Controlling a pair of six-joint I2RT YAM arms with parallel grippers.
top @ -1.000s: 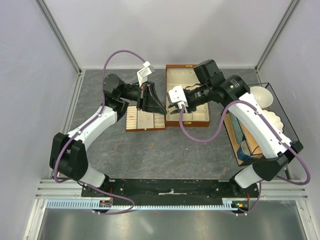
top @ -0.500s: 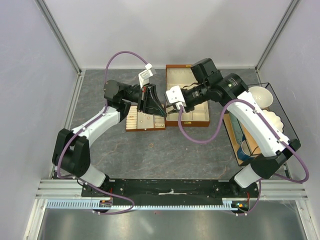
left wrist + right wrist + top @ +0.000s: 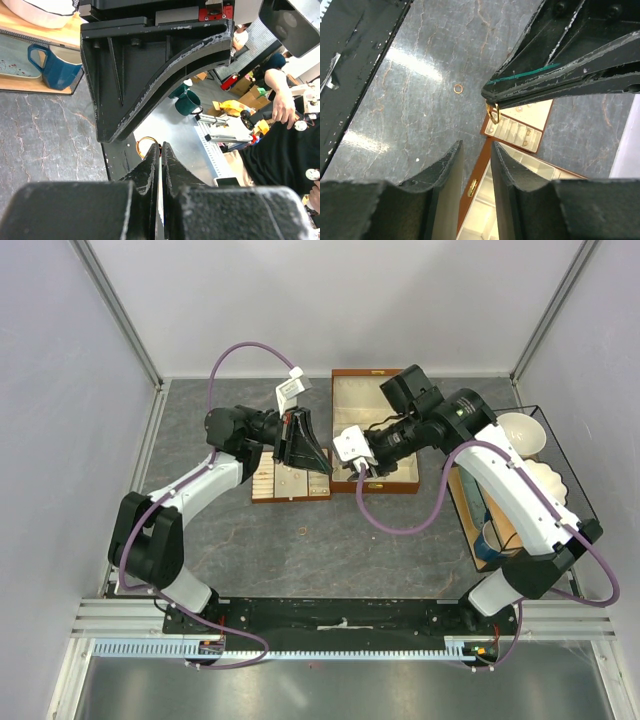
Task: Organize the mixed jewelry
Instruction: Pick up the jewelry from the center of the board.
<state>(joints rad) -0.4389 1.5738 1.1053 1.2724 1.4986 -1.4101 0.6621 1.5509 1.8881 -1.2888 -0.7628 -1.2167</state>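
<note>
**Mixed jewelry [image 3: 458, 88]: one piece pinched, one lying free**

Top view: I see a loose ring [image 3: 302, 531] on the bare table [image 3: 400, 540], in front of the slotted tray [image 3: 275, 485] on the side toward the near edge. The wooden box [image 3: 360, 400] lies open just right of the tray. Both arms crowd over the seam between them, hiding part of each. A basket [image 3: 576, 472] of crockery sits along the right edge.

Left wrist: the left gripper [image 3: 161, 146] is pressed together, with a gold ring [image 3: 142, 145] peeking out at its tips.

Right wrist: the right gripper [image 3: 476, 150] stands apart with nothing between its fingers. The gold ring hangs from the left gripper's tip above the tray, and the loose ring lies well apart from it.
</note>
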